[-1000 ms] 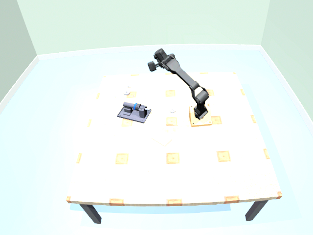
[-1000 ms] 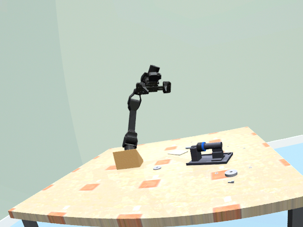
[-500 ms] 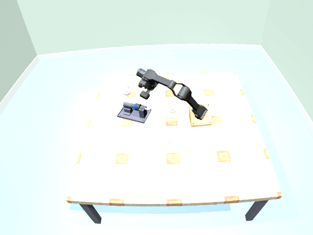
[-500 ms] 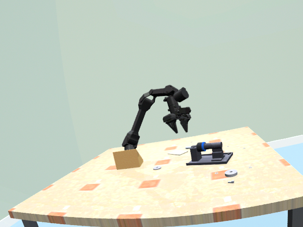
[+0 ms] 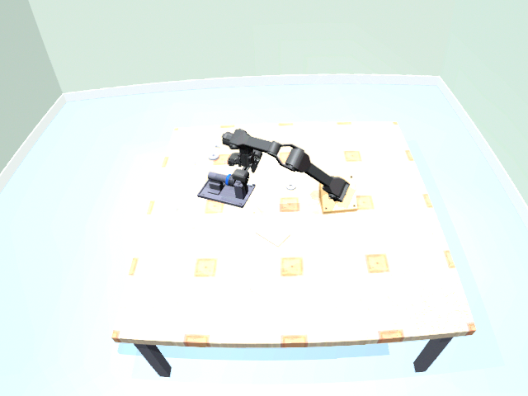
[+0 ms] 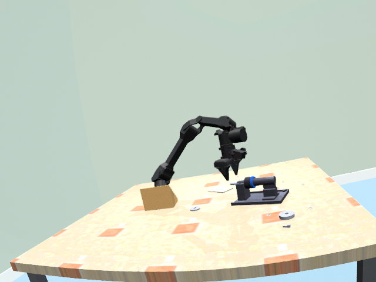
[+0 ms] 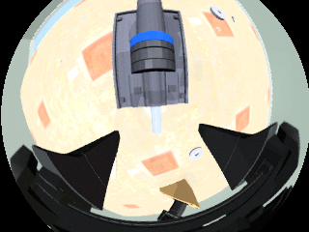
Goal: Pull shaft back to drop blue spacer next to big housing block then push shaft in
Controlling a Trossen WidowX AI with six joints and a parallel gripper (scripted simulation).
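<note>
The blue spacer (image 5: 227, 178) (image 6: 252, 182) (image 7: 152, 38) sits around the shaft line, against the large dark cylinder of the housing (image 5: 216, 176) (image 6: 266, 180) (image 7: 150, 14). Black spacers (image 6: 247, 183) (image 7: 153, 58) sit beside it, between it and the upright support (image 6: 242, 192). The pale shaft end (image 6: 234, 183) (image 7: 155, 116) sticks out beyond the support. All stand on a dark base plate (image 5: 225, 198) (image 6: 256, 198). My gripper (image 6: 232, 177) (image 7: 160, 130) is open and empty, pointing down above the shaft end, with its fingertips on either side in the wrist view. It partly hides the support in the top view.
A large grey washer (image 5: 213, 157) (image 6: 286, 215) (image 7: 217, 13) and a screw (image 6: 286, 225) lie beyond the plate's side. A smaller washer (image 5: 290, 186) (image 6: 194, 208) (image 7: 195, 151) lies between the plate and the arm's wooden block (image 5: 338, 206) (image 6: 157, 198). A flat pale sheet (image 6: 220, 189) lies nearby.
</note>
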